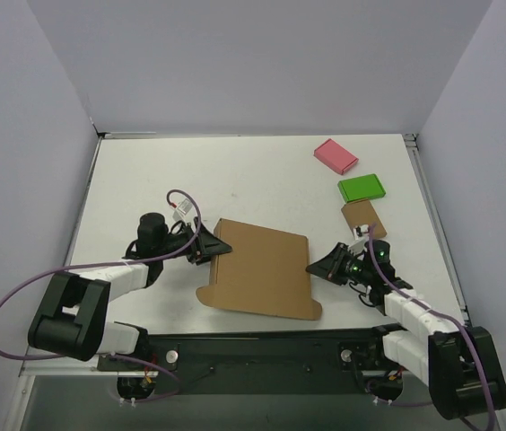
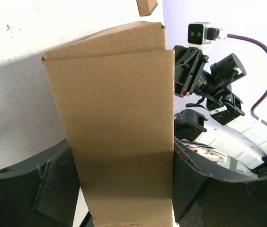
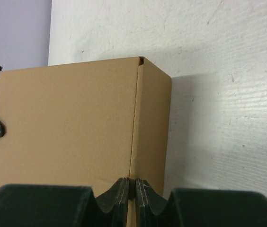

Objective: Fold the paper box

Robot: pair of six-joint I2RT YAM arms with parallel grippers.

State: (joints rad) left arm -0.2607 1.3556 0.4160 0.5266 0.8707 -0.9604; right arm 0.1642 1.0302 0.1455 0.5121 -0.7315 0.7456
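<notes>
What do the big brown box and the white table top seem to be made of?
The paper box looks like plain brown cardboard, matte and unprinted: sharp creases and a raw cut edge show. The table seems a hard white board with a dull finish, marked by small scuffs; its material cannot be told.

We can read no text, label, brand, number or sign in any of the views. The one small white tag (image 1: 179, 212) by the left arm (image 1: 114, 274) carries red marks, but they are too small for us to make out.
</notes>
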